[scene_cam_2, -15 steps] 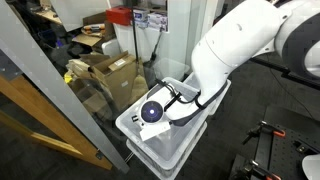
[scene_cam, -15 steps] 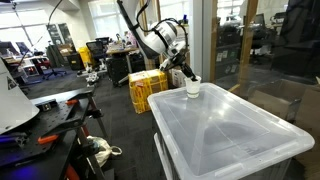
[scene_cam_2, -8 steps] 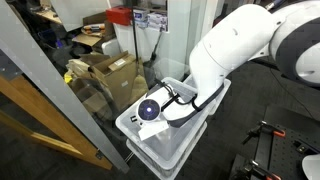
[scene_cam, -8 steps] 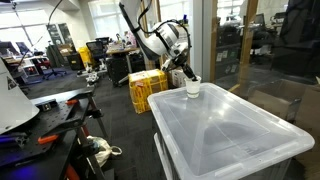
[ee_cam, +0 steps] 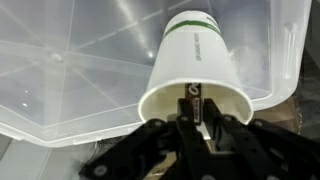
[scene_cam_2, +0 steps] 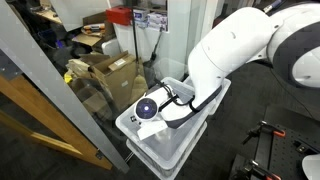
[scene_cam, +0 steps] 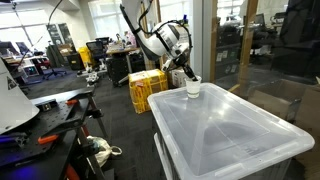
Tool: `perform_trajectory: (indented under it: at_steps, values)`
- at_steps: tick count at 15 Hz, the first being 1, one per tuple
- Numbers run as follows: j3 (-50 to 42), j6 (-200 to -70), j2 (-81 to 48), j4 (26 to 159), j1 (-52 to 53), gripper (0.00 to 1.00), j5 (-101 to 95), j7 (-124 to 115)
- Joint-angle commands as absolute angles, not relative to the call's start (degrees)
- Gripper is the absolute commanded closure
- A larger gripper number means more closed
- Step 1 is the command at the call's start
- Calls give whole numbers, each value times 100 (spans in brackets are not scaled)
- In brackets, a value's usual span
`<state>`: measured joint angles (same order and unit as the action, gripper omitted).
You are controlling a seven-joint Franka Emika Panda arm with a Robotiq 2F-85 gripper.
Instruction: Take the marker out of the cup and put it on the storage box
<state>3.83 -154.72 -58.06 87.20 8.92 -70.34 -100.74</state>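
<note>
The small white cup (scene_cam: 192, 88), with a green stripe near its base (ee_cam: 195, 55), stands at the far corner of the storage box's clear ridged lid (scene_cam: 235, 125). In the wrist view the dark marker (ee_cam: 192, 97) stands inside the cup's mouth. My gripper (ee_cam: 190, 125) reaches into the rim with a finger pressed on each side of the marker. In an exterior view the gripper (scene_cam: 187, 74) hangs right over the cup. In an exterior view the arm (scene_cam_2: 230, 50) covers the cup, and only the box (scene_cam_2: 165, 150) shows.
Yellow crates (scene_cam: 146, 90) stand on the floor behind the box. A glass partition (scene_cam: 250, 50) runs along one side of the box, with cardboard boxes (scene_cam_2: 105, 70) beyond it. A workbench with tools (scene_cam: 50, 110) is across the aisle.
The arm has shifted very slightly in an exterior view. The gripper stays at the cup's mouth and the cup has not moved.
</note>
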Motion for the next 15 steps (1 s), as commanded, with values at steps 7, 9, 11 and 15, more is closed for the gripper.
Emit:
perform_trajectory:
  at_steps: [7,9,11,15]
  values:
    - [-108,-15504,-5655,8796,1354,95,-6838,-10140]
    - [-210,-15478,-5594,8853,1461,95,-6891,-10282]
    - [-327,-15466,-5508,8927,1580,95,-6949,-10494]
    - [-433,-15450,-5269,9151,1700,95,-6961,-10816]
